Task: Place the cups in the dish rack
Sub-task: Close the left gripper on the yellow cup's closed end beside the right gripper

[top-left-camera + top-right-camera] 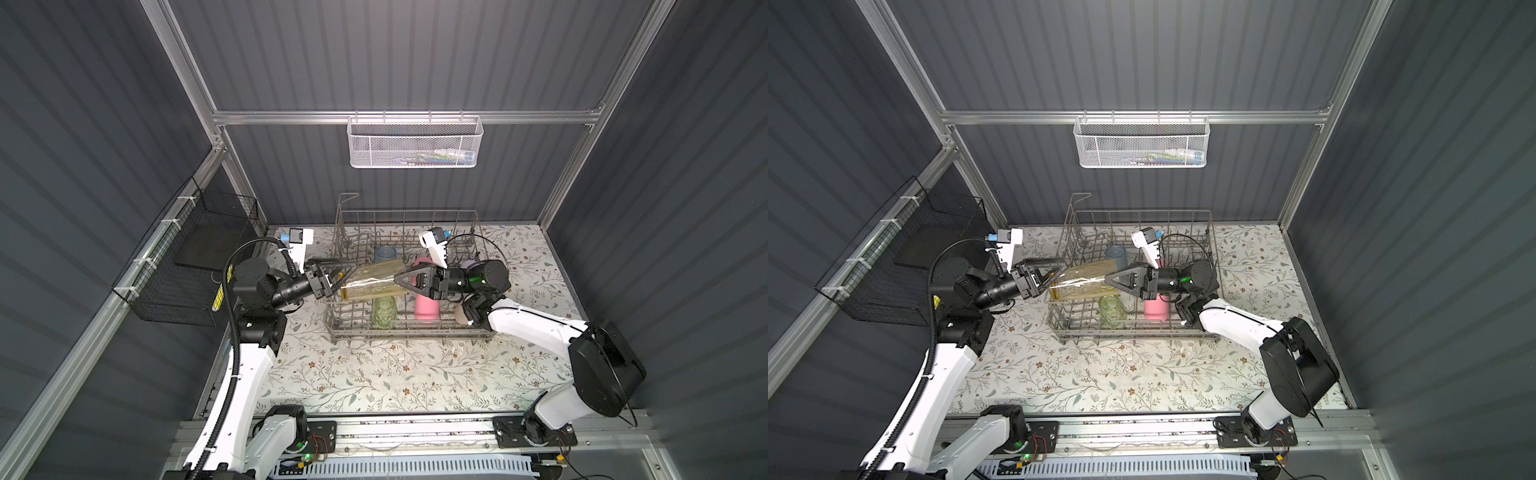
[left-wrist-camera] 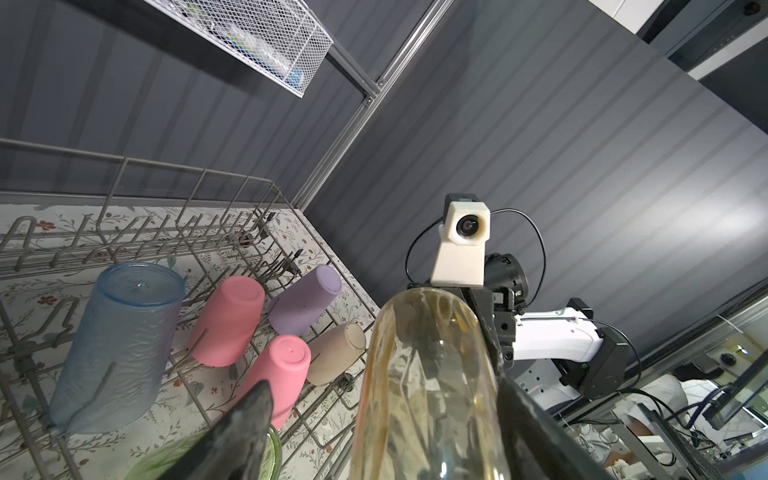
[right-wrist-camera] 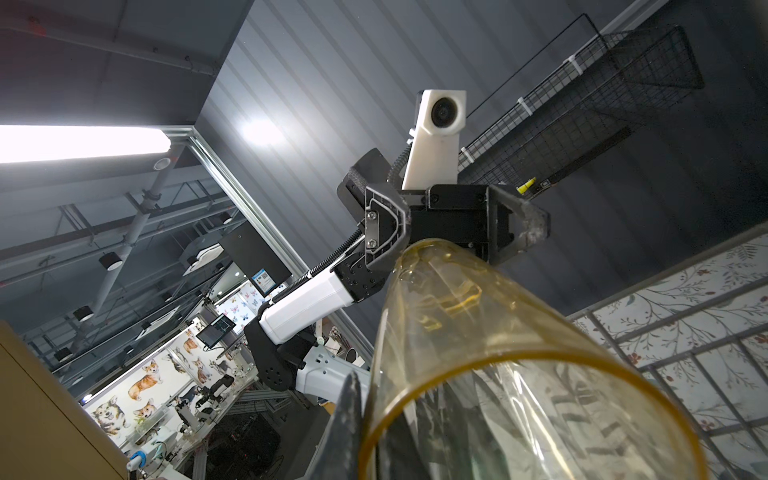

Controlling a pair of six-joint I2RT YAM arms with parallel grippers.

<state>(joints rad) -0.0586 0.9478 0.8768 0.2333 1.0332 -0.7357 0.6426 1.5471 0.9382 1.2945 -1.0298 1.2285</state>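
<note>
The yellow cup (image 1: 374, 279) (image 1: 1084, 280) is held on its side over the 9 o'clock half of the dish rack (image 1: 415, 331), its length running from 9 to 3 o'clock in both top views. Its rim wall is pinched by the right gripper (image 1: 397, 279), whose jaws are clenched on it, one finger inside the mouth and one outside, as is seen in the right wrist view. The cup's base end is flanked by the left gripper (image 1: 347, 276), which is released: its jaws are spread wider than the cup, and a gap is seen beside one finger (image 2: 249, 415) in the left wrist view. Inside the rack, the blue-grey cup (image 2: 116, 345) is seated base up at 12 o'clock of the yellow cup, and the green cup (image 1: 383, 311) at 6 o'clock. Toward 3 o'clock, a pink cup (image 2: 226, 320), a second pink cup (image 2: 282, 374), the lavender cup (image 2: 305, 305) and the beige cup (image 2: 336, 353) are leaned on the tines, bases up.
</note>
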